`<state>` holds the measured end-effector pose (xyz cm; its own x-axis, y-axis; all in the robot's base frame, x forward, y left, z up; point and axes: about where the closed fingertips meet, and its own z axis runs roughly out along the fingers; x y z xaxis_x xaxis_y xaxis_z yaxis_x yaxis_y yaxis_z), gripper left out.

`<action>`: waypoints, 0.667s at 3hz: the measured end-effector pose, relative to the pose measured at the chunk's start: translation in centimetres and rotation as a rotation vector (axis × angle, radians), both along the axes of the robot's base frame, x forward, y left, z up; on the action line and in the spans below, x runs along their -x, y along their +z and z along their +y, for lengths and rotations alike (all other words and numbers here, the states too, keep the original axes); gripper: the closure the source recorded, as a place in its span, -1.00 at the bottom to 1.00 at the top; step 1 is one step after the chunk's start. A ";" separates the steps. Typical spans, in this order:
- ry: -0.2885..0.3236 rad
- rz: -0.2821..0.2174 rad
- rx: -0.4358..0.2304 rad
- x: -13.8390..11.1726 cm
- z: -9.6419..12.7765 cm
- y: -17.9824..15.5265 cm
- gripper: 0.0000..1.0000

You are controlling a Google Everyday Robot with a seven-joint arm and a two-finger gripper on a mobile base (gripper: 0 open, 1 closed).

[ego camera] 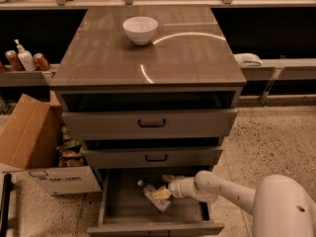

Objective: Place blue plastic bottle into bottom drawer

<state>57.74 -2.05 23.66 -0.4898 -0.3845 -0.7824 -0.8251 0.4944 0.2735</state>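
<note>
The blue plastic bottle, clear with a white cap and a pale label, lies tilted inside the open bottom drawer, cap toward the back left. My gripper reaches into the drawer from the right on a white arm. Its yellowish fingers are open beside the bottle. The bottle is low in the drawer, at or just above its grey floor; I cannot tell whether it touches.
The two upper drawers stand slightly open above the arm. A white bowl sits on the cabinet top. An open cardboard box stands left of the cabinet. Red cans and a pump bottle are on a left shelf.
</note>
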 end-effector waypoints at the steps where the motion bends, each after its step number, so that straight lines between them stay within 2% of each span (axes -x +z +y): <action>1: 0.003 0.028 0.004 -0.2 0.2 -1.2 -1.00; 2: 0.003 0.028 0.005 -0.2 0.3 -1.3 -1.00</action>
<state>57.95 -1.80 22.40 -0.5104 -0.3898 -0.7665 -0.8188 0.4929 0.2945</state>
